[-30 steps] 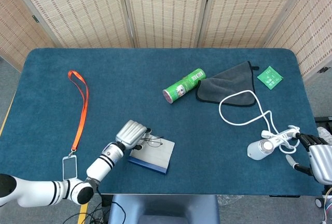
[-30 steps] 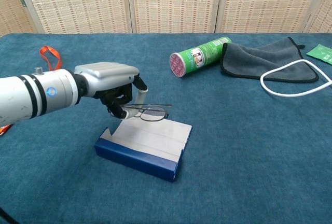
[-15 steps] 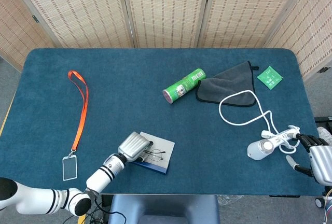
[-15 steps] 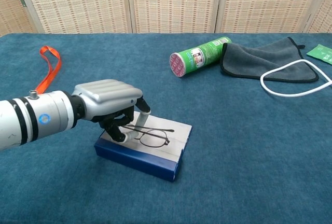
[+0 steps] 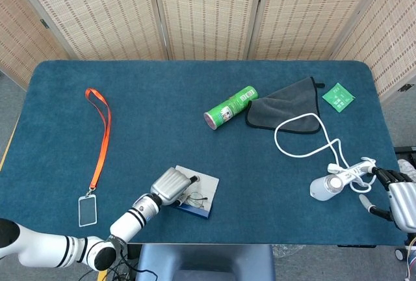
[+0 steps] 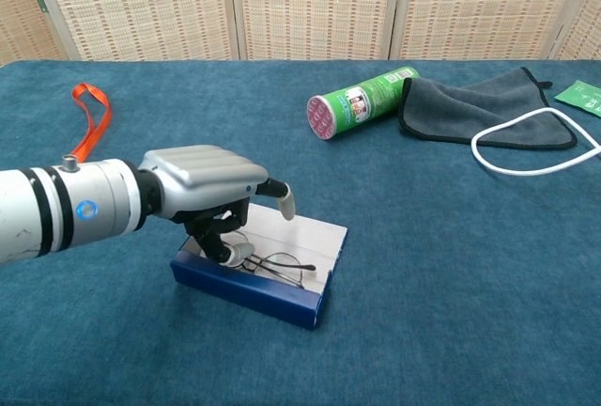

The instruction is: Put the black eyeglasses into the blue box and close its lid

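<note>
No writing can be read anywhere. The green canister (image 6: 362, 101) at about one o'clock on the table (image 6: 451, 265) carries a printed label, and the green packet (image 5: 338, 96) at two o'clock bears white marks, all too small to read.

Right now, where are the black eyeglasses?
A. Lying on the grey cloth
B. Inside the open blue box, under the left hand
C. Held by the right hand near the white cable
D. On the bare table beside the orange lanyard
B: the chest view shows the black eyeglasses lying inside the open blue box, with the left hand directly above them; whether its fingers grip the frame cannot be told.
</note>
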